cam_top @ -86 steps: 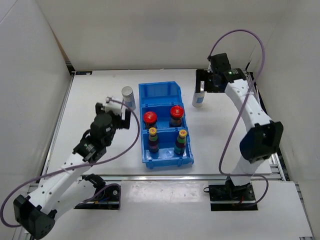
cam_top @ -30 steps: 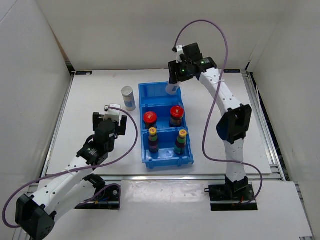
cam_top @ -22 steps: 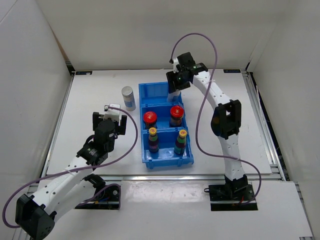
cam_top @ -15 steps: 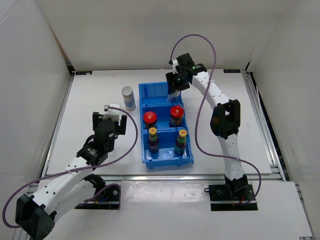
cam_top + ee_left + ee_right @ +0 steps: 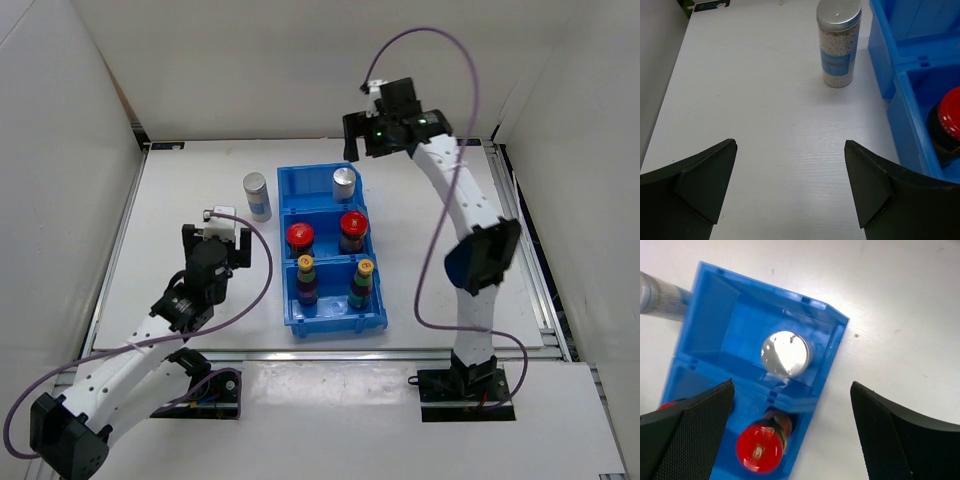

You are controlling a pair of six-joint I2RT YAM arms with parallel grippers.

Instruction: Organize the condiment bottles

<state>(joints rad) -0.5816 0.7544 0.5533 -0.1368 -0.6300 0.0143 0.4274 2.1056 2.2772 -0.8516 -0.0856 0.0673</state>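
A blue bin (image 5: pixel 287 215) holds two yellow-capped bottles (image 5: pixel 306 266) in its near compartment and two red-capped bottles (image 5: pixel 300 237) in the middle one. A silver-topped pale bottle (image 5: pixel 344 182) stands in the far compartment, and the right wrist view shows it from above (image 5: pixel 786 353). My right gripper (image 5: pixel 372 136) is open and empty, raised above the bin's far right corner. The second pale bottle (image 5: pixel 257 195) stands on the table left of the bin, ahead of my open, empty left gripper (image 5: pixel 790 145) in the left wrist view (image 5: pixel 838 42).
White walls enclose the table on the left, back and right. The bin's left wall (image 5: pixel 900 95) lies just right of the left gripper's line. A red cap (image 5: pixel 759 450) sits below the silver top in the right wrist view.
The right gripper has let go of the pale bottle in the bin's far compartment and has risen back and to the right. The left arm has barely moved.
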